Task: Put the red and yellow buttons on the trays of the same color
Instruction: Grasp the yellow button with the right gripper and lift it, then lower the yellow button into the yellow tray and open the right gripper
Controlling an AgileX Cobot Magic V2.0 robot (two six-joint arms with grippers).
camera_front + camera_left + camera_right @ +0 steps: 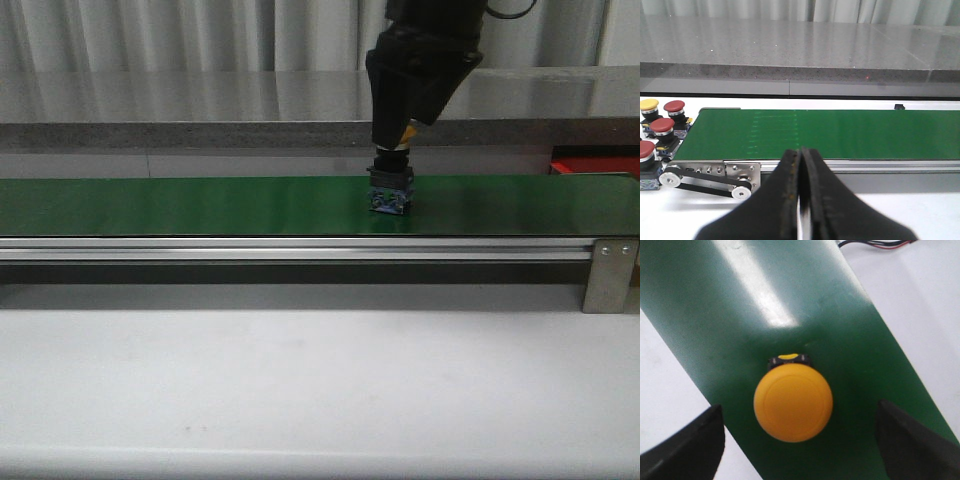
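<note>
Right wrist view: right gripper (795,440) hangs straight above yellow button (793,402), jaws spread wide.

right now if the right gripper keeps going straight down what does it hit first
Most likely the yellow button: the right gripper is open, and the cap sits centred between its fingers, standing on the green belt. The gap left is hard to judge.
</note>
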